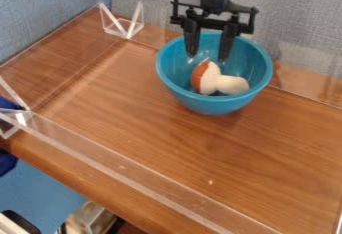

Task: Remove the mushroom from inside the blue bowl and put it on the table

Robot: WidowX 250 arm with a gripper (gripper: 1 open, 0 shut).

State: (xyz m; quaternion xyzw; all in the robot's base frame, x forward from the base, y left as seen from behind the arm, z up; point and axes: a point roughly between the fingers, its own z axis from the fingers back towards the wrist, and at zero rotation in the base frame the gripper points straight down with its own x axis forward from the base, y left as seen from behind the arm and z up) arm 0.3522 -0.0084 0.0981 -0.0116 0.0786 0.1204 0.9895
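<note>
I see the gripper (211, 46) hanging over the bowl (215, 73), pointing straight down, its two fingers (193, 40) spread apart and grasping nothing, their tips at the bowl's far rim. The mushroom (217, 79) lies on its side inside the bowl, just below the fingertips. The bowl sits on the table (160, 138), toward its far edge.

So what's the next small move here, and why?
Probably lower straight down a little more, then close. The gripper has its fingers spread apart and reaching into the blue bowl, just above the mushroom. The mushroom lies on its side on the bowl's floor, and nothing is held yet.
</note>
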